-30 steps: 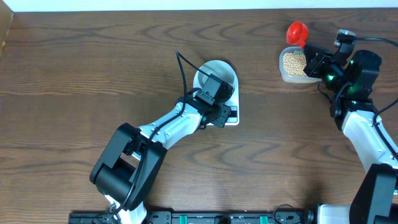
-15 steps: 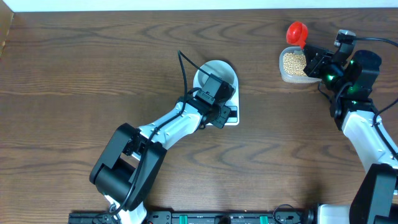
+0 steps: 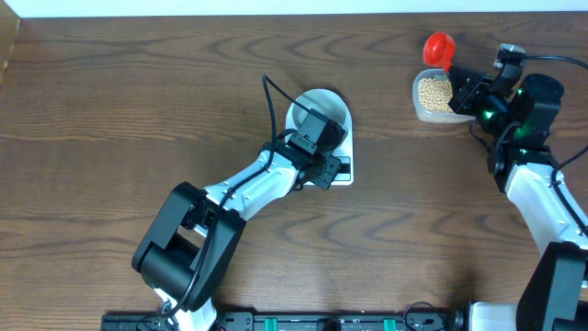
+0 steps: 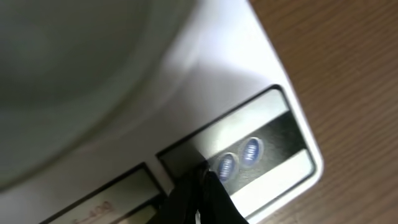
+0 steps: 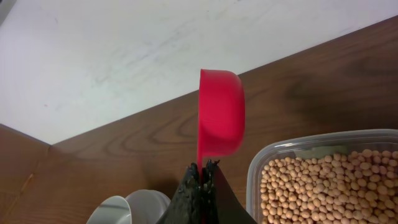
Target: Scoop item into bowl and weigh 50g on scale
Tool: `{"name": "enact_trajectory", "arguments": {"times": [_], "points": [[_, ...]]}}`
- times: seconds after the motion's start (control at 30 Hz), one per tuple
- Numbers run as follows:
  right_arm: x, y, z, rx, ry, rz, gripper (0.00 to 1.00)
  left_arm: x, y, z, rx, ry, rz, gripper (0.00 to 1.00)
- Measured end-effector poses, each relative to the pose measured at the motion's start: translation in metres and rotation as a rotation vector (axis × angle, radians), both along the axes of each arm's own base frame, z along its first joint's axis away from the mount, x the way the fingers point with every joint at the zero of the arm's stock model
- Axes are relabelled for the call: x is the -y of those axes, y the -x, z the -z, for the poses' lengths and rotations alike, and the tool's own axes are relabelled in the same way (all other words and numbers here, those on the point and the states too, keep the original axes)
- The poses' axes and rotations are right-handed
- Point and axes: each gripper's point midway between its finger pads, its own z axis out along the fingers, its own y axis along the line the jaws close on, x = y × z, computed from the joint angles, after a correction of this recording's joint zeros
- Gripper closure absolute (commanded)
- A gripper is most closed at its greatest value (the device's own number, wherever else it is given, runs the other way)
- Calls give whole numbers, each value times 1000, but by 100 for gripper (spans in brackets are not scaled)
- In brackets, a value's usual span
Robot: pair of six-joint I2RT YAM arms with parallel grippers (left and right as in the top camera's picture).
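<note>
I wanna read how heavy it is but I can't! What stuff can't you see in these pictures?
- Number on the scale: overhead, the left hand covers the display; left wrist view, blurred and cut off at the bottom edge.
- Inside the red scoop: right wrist view shows it side-on; overhead, too small.
- Bowl: left wrist view, just a blur.
- Tub of beans: right wrist view, cut off right and bottom.

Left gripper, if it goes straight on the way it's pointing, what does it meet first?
The shut left gripper aims at the scale, at its grey button strip just beside the nearer round button. The tips look almost on it; actual contact is unclear.
</note>
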Motion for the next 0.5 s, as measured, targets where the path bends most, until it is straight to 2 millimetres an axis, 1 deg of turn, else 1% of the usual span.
{"name": "enact_trajectory", "arguments": {"times": [0.23, 0.5], "points": [[0, 0, 0, 0, 0, 0, 99, -4, -12, -7, 30, -7, -19, 93], [0, 0, 0, 0, 0, 0, 99, -5, -6, -4, 3, -15, -13, 93]]}}
